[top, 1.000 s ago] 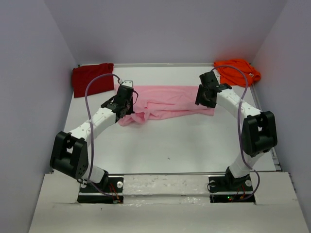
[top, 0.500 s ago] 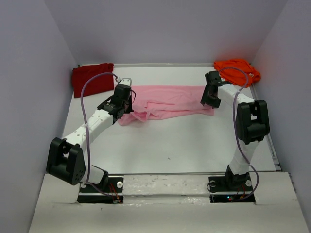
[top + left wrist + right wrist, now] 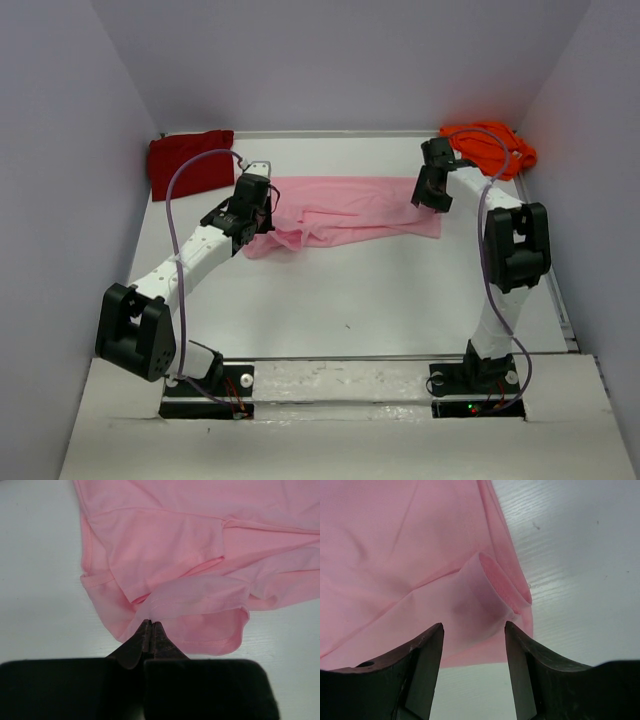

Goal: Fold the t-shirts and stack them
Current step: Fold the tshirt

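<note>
On the white counter (image 3: 380,300), a light pink t-shirt (image 3: 345,212) lies spread sideways across the middle. It is wrinkled and partly doubled over, its near-left corner bunched into loose folds. The left hand (image 3: 151,626) is clamped together on a fold of hem at that bunched corner. At the shirt's right end, the right hand (image 3: 474,630) stands with its fingers apart above a rolled sleeve opening; whether it touches the cloth cannot be told. Farther back, a dark red t-shirt (image 3: 190,165) lies flat and roughly square in the far left corner. A bright orange t-shirt (image 3: 492,147) sits crumpled in the far right corner.
</note>
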Controlling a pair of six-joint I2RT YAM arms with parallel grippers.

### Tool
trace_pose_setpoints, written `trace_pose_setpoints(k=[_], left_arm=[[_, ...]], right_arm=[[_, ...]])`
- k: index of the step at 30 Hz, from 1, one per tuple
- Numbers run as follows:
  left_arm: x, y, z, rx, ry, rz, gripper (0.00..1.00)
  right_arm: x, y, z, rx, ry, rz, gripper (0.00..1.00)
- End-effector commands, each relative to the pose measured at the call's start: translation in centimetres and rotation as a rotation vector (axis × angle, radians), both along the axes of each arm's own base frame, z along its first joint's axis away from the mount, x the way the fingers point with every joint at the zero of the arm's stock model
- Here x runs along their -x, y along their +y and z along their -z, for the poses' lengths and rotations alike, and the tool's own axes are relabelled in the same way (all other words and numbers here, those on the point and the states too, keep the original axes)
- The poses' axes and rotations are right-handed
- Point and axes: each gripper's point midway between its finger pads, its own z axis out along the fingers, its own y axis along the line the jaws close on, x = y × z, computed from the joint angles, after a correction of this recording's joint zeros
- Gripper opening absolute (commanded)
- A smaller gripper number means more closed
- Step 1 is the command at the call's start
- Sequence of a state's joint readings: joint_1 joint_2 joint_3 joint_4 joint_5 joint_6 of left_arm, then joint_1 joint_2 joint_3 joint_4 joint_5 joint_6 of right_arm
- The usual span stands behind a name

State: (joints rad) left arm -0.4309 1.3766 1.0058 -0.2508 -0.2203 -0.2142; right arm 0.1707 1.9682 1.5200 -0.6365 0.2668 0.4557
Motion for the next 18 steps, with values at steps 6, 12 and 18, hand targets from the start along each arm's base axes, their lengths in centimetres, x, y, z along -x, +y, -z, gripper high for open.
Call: trace_pose_setpoints(k=[6,12,18], left_arm=[[-0.1,-0.2,-1.3,0.014,-0.044,0.018,0.0],[0.0,-0.5,-1.4,0.021,-0.047,0.029,0.0],[0.0,-0.7,-1.5,0.03,-0.047,0.036,0.0]], right_arm=[[-1.1,-0.5,-3.2,0.025,-0.108,-0.042,0.58],[-1.3,-3.6,-3.6,0.026,-0.15,-0.003,0.58],[-2.1,-4.0,-3.5,0.02,-0.159,-0.023,0.58]])
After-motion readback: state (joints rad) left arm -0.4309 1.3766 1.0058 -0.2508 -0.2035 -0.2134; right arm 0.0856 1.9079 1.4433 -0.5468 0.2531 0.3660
